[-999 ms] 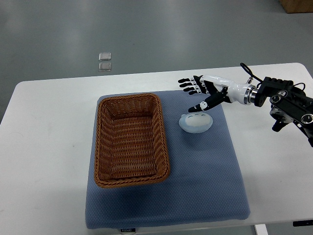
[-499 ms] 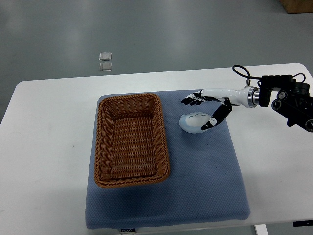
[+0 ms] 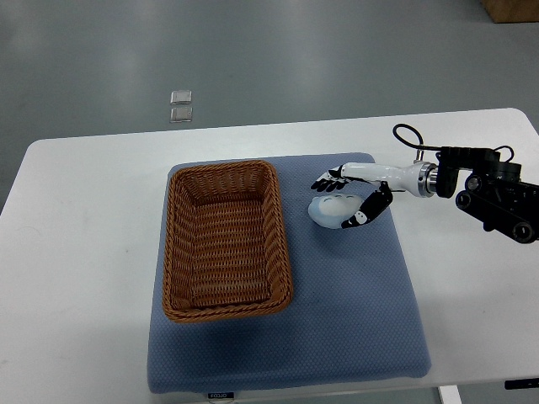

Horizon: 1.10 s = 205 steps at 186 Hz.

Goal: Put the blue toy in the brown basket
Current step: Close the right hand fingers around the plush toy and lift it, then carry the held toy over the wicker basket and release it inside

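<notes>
The pale blue toy (image 3: 331, 212) lies on the blue mat (image 3: 337, 320), just right of the brown wicker basket (image 3: 226, 241). My right hand (image 3: 344, 200) comes in from the right edge and straddles the toy. Its fingers (image 3: 325, 179) lie along the toy's far side and the thumb (image 3: 364, 212) presses its near right side. The hand is closing around the toy, which still rests on the mat. The basket holds nothing. The left arm is out of view.
The mat lies on a white table (image 3: 84, 252). Two small clear squares (image 3: 180, 106) lie on the grey floor beyond the table's far edge. My right forearm and its cable (image 3: 472, 181) hang over the table's right side.
My right hand has come down and forward from above the toy, turned over it, and its fingers and thumb now close on the toy's two sides.
</notes>
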Each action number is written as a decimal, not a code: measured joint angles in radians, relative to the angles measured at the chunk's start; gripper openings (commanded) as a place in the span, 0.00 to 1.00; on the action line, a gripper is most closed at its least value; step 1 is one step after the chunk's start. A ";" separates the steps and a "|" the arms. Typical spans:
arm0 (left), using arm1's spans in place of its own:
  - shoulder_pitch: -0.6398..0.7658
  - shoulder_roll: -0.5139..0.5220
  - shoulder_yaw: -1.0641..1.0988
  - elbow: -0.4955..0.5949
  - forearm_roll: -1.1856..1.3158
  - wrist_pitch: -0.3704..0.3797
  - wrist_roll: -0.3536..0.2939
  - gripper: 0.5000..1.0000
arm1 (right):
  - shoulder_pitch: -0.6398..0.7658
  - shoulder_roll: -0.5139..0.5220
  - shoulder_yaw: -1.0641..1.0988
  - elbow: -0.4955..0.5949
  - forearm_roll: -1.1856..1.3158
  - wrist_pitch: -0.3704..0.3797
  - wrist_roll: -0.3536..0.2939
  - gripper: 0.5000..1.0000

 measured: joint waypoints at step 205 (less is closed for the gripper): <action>0.000 0.000 0.000 0.000 0.000 0.000 0.000 1.00 | 0.095 0.121 0.071 0.083 0.123 0.014 0.093 0.00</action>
